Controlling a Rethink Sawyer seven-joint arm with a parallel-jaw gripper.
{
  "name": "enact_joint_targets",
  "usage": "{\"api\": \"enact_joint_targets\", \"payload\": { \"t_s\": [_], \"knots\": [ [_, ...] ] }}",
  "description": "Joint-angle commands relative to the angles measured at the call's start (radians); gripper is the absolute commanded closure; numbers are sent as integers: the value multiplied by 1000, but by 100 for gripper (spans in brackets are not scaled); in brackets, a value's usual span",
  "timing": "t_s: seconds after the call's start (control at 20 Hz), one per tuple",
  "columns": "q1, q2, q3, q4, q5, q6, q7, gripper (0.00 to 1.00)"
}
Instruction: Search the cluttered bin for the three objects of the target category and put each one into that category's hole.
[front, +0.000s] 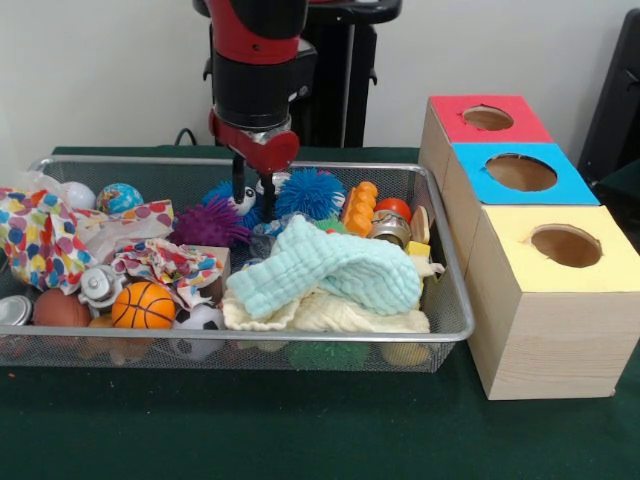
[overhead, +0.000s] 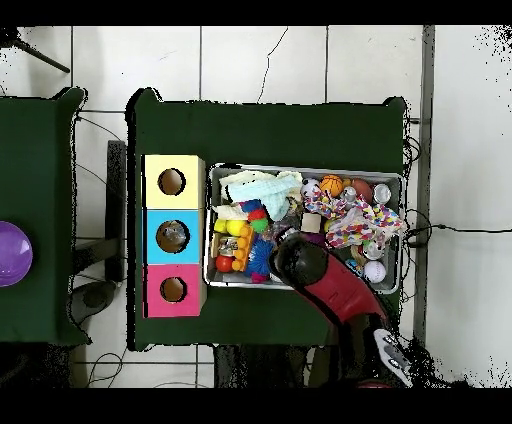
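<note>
Two dark fingers (front: 238, 180) of the red and black hand (front: 253, 186) are seen pointing down into the wide, shallow silver wire-mesh bin (front: 445, 262), left of centre in the upper half of the front view; a narrow gap is seen between them and nothing is clamped. Their tips are placed among a blue spiky rubber ball (front: 310, 192), a purple spiky ball (front: 209, 224) and a small black-and-white ball (front: 243, 199). Lower in the frame, a pale mint folded cloth (front: 330, 272) is laid over a cream cloth (front: 325, 314); toward the lower left, an orange toy basketball (front: 143, 305) is found. At the far left, crumpled clear plastic (front: 35, 182) is glimpsed beside a polka-dot wrapper (front: 40, 240); the other clear items cannot be picked out. At the right of the frame, three wooden boxes are lined up on the green desk (front: 300, 430), topped red (front: 487, 118), blue (front: 520, 172) and yellow (front: 565, 245), each with a round hole. In the overhead view, the arm (overhead: 335, 285) is seen covering the bin's lower middle (overhead: 300, 168).
</note>
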Motion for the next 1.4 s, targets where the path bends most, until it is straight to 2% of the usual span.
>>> {"api": "enact_joint_targets", "payload": {
  "t_s": [0.05, 0.35, 0.7, 1.0, 1.4],
  "knots": [
    [-66, 32, 90, 83, 107, -23, 284, 0],
    [-70, 27, 104, 82, 163, 45, 280, 0],
    [-34, 27, 113, 104, 237, 55, 307, 0],
    [-12, 23, 122, 130, 294, 43, 318, 0],
    [-20, 39, 190, 164, 365, -32, 313, 0]
  ]
}}
